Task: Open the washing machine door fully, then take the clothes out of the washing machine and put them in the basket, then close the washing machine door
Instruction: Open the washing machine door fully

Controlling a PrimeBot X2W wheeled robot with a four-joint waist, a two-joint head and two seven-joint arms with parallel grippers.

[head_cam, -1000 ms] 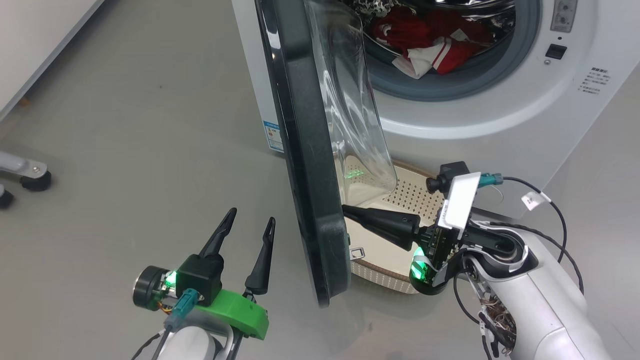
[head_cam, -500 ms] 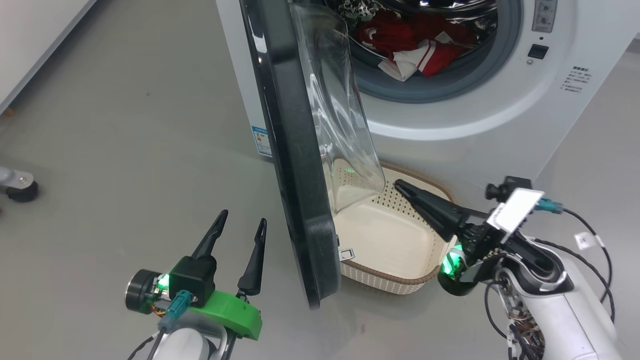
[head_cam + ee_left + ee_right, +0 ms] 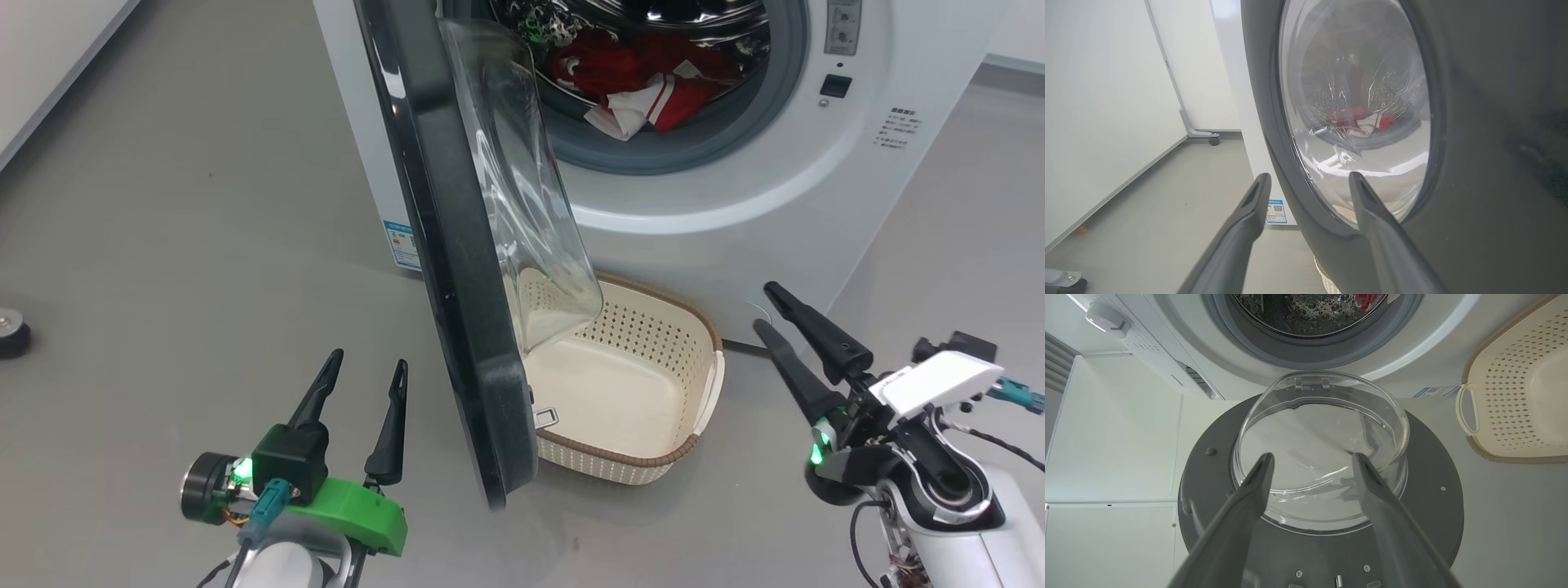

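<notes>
Lower left: the left gripper (image 3: 368,359), fingers spread wide and empty, hovers beside the washing machine door (image 3: 457,286), which stands swung out at centre (probably far enough to count as open). Upper centre, the clothes (image 3: 645,82) lie inside the washing machine (image 3: 735,204), and the basket (image 3: 653,461) below holds nothing. Lower right, the right gripper (image 3: 765,305) is likewise wide and empty, so unloading and closing remain.

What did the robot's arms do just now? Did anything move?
The right end effector pulled back from the washing machine door, off to the right of the basket, and opened its fingers. The left end effector stayed open beside the door; the clothes stayed in the drum.
</notes>
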